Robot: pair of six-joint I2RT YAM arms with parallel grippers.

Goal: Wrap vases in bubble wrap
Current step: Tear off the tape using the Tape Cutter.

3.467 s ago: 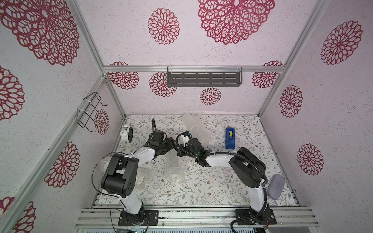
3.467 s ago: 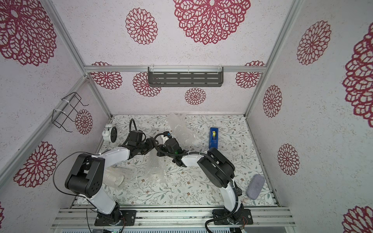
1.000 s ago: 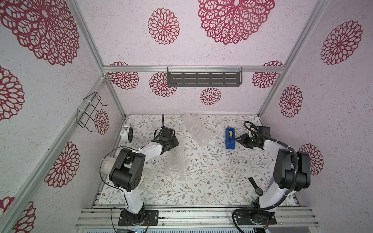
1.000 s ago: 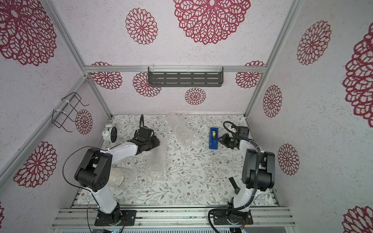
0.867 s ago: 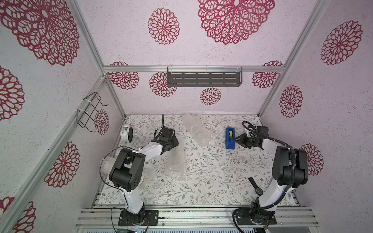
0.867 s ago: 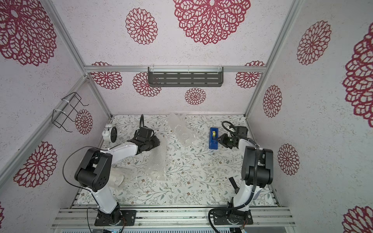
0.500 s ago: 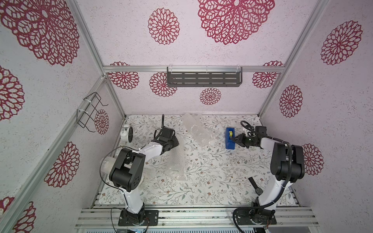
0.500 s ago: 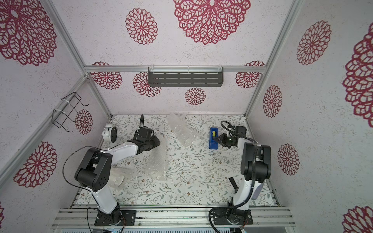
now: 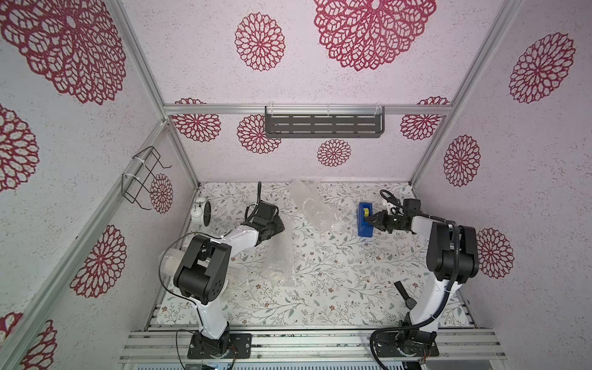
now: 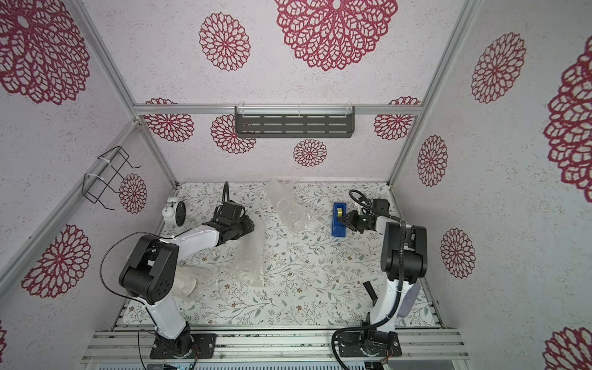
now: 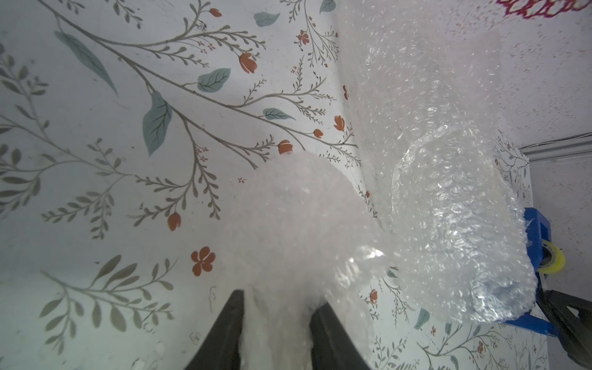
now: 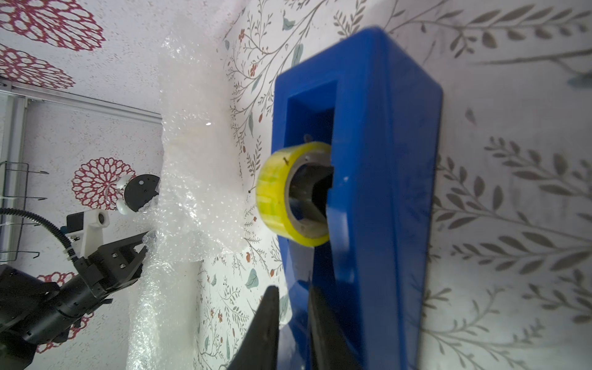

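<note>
My left gripper (image 9: 278, 226) (image 11: 279, 298) is shut on a bunched end of a bubble wrap sheet (image 9: 279, 256) (image 11: 288, 224) that trails toward the front of the mat. One vase rolled in bubble wrap (image 9: 315, 211) (image 11: 448, 208) lies at the back middle. Another wrapped vase (image 10: 185, 282) lies under the left arm's elbow. My right gripper (image 9: 368, 221) (image 12: 293, 288) is at the blue tape dispenser (image 9: 364, 219) (image 12: 384, 160). Its jaws stand a narrow gap apart, and the clear loose end of the yellow tape roll (image 12: 282, 195) lies between them.
An alarm clock (image 9: 201, 211) stands at the back left corner. A black strap-like object (image 9: 404, 293) lies by the right arm's base. A grey shelf (image 9: 323, 125) hangs on the back wall and a wire rack (image 9: 141, 177) on the left wall.
The right gripper has moved right to the tape dispenser and narrowed its jaws. The left gripper has stayed in place with the bubble wrap in it.
</note>
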